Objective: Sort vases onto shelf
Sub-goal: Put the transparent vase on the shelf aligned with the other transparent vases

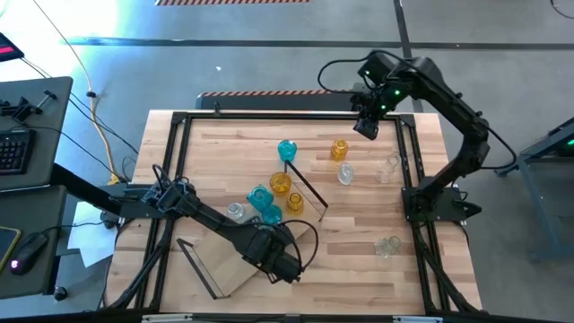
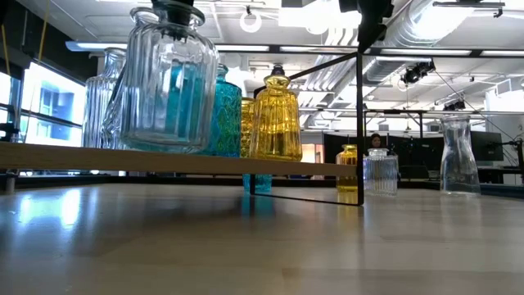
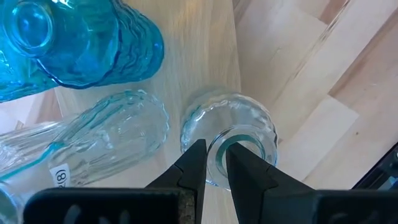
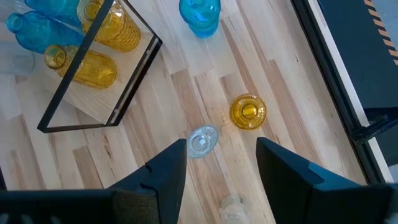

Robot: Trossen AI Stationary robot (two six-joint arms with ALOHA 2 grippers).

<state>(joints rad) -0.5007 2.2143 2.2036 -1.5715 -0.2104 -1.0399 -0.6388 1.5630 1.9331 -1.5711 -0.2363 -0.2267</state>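
Left gripper (image 3: 214, 163) pinches the rim of a clear vase (image 3: 229, 134) standing on the shelf (image 3: 193, 50) beside the teal vases (image 3: 81, 37). Release should be straight up, avoiding neighbours. Right gripper (image 4: 221, 165) hovers parted above the far table's loose vases.

This is a robotics lab or industrial test hall, not a home. The butcher-block wooden tabletop (image 1: 359, 224) sits inside a black metal frame (image 1: 269, 117) on a bare grey concrete floor (image 1: 224, 54), where striped hazard tape (image 1: 260, 92) marks the edge beside the table. To one side stands a dark desk (image 1: 31, 135) carrying a black keyboard (image 1: 13, 148) and a computer mouse (image 1: 31, 249), with loose cables (image 1: 94, 117) running across the floor. The low view looks into a large open room with exposed silver ventilation ducts (image 2: 434, 33), long ceiling strip lights (image 2: 458, 53), tall windows (image 2: 49, 111) and a person (image 2: 376, 142) seated among dark screens (image 2: 491, 147) far behind.
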